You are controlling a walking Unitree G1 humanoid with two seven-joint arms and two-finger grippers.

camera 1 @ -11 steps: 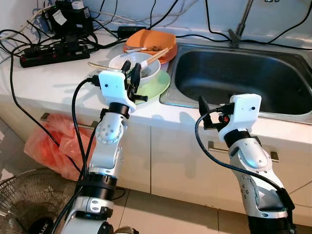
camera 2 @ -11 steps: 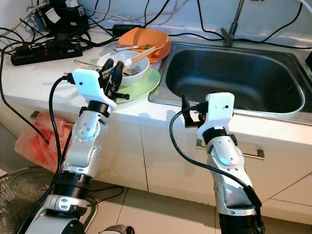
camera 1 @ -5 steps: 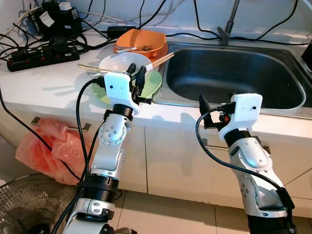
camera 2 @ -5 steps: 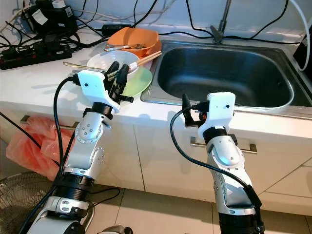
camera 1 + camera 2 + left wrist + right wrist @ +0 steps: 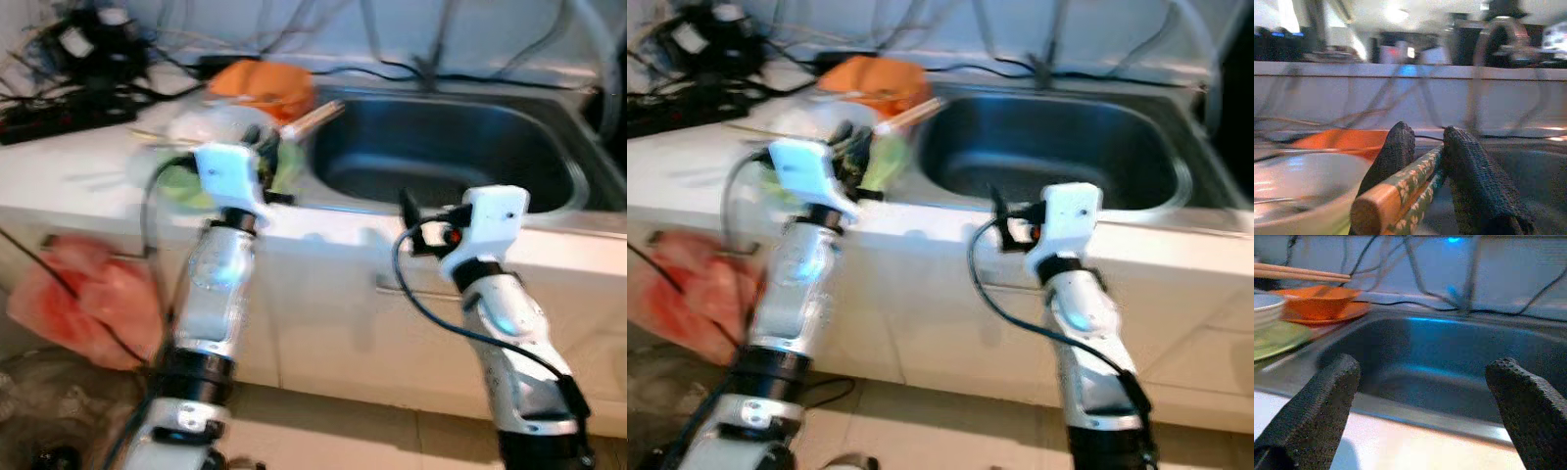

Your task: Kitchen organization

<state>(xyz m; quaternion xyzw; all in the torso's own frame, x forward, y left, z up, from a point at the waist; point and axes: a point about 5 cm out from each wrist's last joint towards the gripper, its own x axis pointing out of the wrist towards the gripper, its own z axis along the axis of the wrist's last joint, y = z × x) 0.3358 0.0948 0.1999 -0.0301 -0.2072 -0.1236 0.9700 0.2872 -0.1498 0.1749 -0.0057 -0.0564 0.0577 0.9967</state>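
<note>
The eye views are blurred. My left gripper [image 5: 266, 155] is shut on a pair of wooden chopsticks [image 5: 1400, 188] with green flowered ends. It sits over the counter beside the white bowl [image 5: 211, 125] and the green plate [image 5: 287, 168]. The chopsticks [image 5: 315, 116] point toward the steel sink [image 5: 441, 147]. An orange bowl [image 5: 263, 80] on an orange plate stands behind the white bowl. My right gripper [image 5: 1427, 377] is open in front of the sink's near rim, with nothing between its fingers.
Power strips and tangled cables [image 5: 69, 59] crowd the counter's back left. The faucet [image 5: 431, 39] rises behind the sink. An orange plastic bag [image 5: 78, 299] hangs against the cabinet front below the counter.
The camera has swung and the picture has blurred. The chopsticks that lay across the white bowl now stick out from my left gripper toward the sink. The right arm holds its pose.
</note>
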